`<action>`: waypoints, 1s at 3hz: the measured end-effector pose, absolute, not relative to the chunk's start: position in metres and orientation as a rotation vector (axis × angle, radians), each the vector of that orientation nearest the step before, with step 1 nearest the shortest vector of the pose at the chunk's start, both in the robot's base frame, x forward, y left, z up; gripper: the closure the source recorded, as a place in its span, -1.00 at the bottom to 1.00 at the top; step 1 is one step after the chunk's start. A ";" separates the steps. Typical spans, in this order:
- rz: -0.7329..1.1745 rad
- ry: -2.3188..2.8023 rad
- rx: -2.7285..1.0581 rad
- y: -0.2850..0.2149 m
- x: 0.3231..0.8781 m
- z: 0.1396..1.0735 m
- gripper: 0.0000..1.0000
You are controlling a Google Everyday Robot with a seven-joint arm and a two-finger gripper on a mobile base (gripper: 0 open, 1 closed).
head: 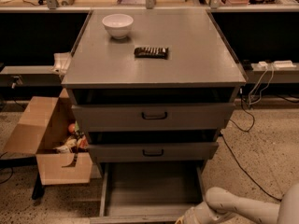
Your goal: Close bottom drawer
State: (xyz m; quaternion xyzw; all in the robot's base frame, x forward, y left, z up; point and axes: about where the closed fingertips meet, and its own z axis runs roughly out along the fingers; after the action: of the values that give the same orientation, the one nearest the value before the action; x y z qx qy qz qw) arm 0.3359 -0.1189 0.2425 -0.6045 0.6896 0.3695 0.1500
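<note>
Bottom drawer [149,188]: we record it pulled well out of the cabinet's lowest bay; its grey tray floor and side walls lie open to view; its front edge runs along the bottom border of the view
Gripper [188,217]: we find it at the very bottom of the view, at the right front corner of the bottom drawer, partly cut off by the border; whether it is open or closed we cannot tell; whether it touches the drawer front we cannot tell either
Arm [243,210]: pale, rounded; it enters from the lower right corner and reaches left toward the drawer's front
Cabinet [187,59]: grey metal, flat top, three drawers stacked
Upper drawer front [112,117]: tallest and widest; black handle at centre
Middle drawer front [117,152]: narrower; black handle at centre
White bowl [117,25]: upright on the cabinet top, back left
Dark packet [151,52]: flat on the top, just right of and nearer than the bowl; apart from it
Cardboard box [51,167]: on the floor left of the cabinet, flaps open, mixed items inside
Cables [250,120]: we note them trailing over the speckled floor on the right
</note>
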 end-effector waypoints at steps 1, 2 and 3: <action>1.039 2.026 -1.796 -0.148 0.323 0.219 1.00; 1.022 2.077 -1.821 -0.177 0.320 0.197 1.00; 1.022 2.077 -1.821 -0.177 0.320 0.197 1.00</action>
State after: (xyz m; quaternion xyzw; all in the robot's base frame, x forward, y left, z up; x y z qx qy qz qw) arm 0.3197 -0.1766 0.1967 -0.6152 0.7019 0.3453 0.0980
